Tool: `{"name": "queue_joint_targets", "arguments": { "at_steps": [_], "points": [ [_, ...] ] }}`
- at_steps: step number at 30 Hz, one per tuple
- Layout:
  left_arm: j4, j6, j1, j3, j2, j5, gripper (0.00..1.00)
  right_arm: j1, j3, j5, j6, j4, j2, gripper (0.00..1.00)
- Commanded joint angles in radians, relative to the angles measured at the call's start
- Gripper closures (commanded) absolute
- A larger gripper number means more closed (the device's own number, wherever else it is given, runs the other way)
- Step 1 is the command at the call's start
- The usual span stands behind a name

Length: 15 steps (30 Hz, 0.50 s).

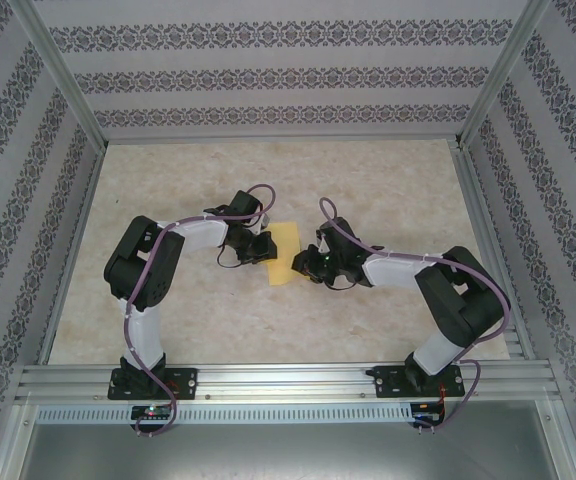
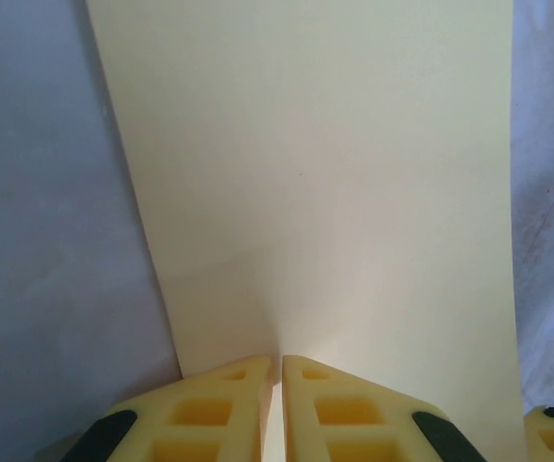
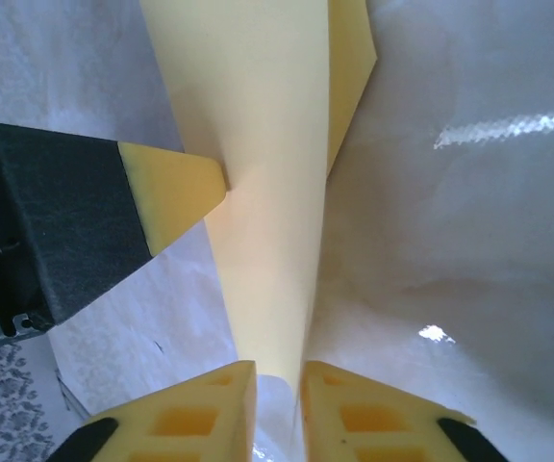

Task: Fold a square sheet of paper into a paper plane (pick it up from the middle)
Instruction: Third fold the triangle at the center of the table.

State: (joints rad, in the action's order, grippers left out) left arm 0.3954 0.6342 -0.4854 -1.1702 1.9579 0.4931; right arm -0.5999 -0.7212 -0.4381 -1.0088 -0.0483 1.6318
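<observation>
Top external view: the left gripper point(image 1: 264, 248) sits at the left edge of the yellow paper point(image 1: 285, 246), which lies near the middle of the table point(image 1: 388, 180). The right gripper point(image 1: 309, 263) meets the paper's lower right edge.

Left wrist view: the left gripper point(image 2: 278, 371) has its jaws all but together, over the paper point(image 2: 315, 192) but not pinching it; the sheet spreads away from them, smooth and plain.

Right wrist view: one left finger point(image 3: 176, 192) touches the paper point(image 3: 258, 115) from the left. A folded layer point(image 3: 349, 67) shows along its right side. The paper's narrow end runs down between the right gripper point(image 3: 277, 377) fingers, which stand close on either side; whether they actually pinch it I cannot tell.
</observation>
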Motion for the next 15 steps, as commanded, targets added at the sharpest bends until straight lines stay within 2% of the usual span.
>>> {"name": "queue_joint_targets", "arguments": {
  "at_steps": [1,5,9,15],
  "points": [
    [0.043,-0.001,0.001,0.006,0.003,-0.038,0.85,0.004,-0.008,0.014,-0.023,0.017,-0.012,0.89],
    [-0.002,0.003,0.000,0.007,-0.039,0.005,0.79,0.006,-0.038,0.038,-0.021,0.087,0.007,0.97],
    [0.005,-0.010,0.007,-0.032,-0.072,-0.026,0.73,0.005,-0.063,0.053,-0.003,0.144,0.019,0.98],
    [0.016,-0.033,0.032,-0.070,-0.027,-0.050,0.73,0.006,-0.101,0.058,0.023,0.205,0.032,0.97]
  ]
}}
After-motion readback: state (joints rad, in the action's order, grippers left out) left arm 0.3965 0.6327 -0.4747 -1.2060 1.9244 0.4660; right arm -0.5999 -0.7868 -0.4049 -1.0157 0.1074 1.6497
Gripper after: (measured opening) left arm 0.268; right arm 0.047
